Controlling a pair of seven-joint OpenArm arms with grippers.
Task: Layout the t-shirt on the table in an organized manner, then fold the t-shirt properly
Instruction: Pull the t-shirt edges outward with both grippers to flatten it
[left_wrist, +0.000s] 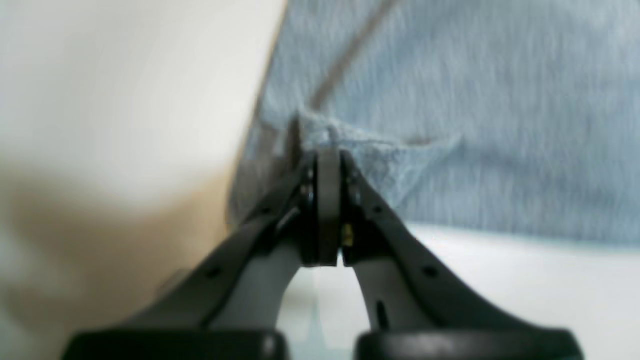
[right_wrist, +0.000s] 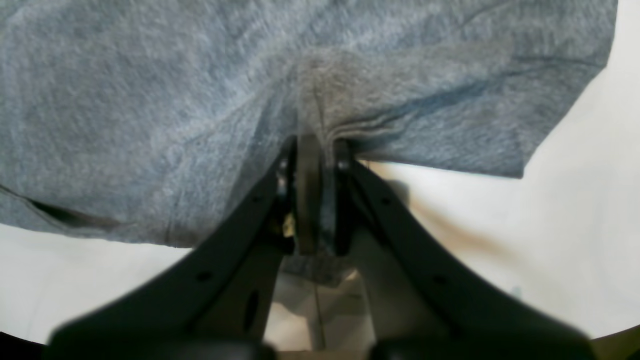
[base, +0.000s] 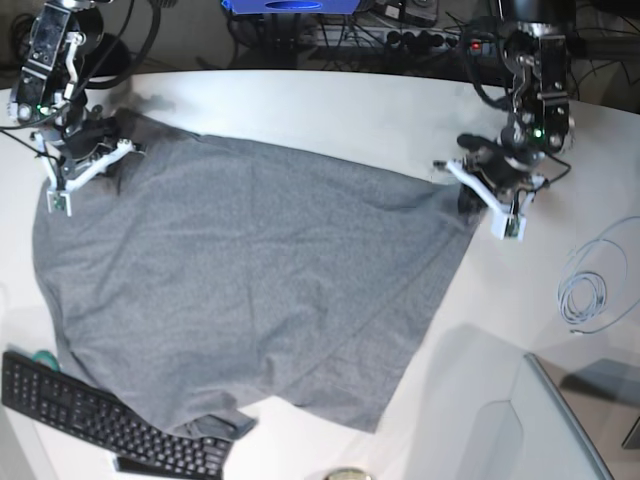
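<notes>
The grey t-shirt (base: 250, 260) lies spread across the white table (base: 300, 110), stretched between my two grippers, its lower part hanging toward the near edge. At the shirt's right corner, my left gripper (base: 466, 192) is shut on a pinch of fabric. In the left wrist view the left gripper (left_wrist: 327, 150) has its jaws together on the puckered t-shirt (left_wrist: 475, 125) edge. On the left side, my right gripper (base: 122, 147) is shut on the shirt's upper corner. The right wrist view shows the right gripper (right_wrist: 316, 147) with the t-shirt (right_wrist: 150, 100) bunched between its jaws.
A black keyboard (base: 100, 415) sits at the near left, partly under the shirt's hem. A coiled thin cable (base: 585, 295) lies at the right. A pale grey panel (base: 545, 420) stands at the near right corner. Cables and equipment (base: 400, 25) line the far edge.
</notes>
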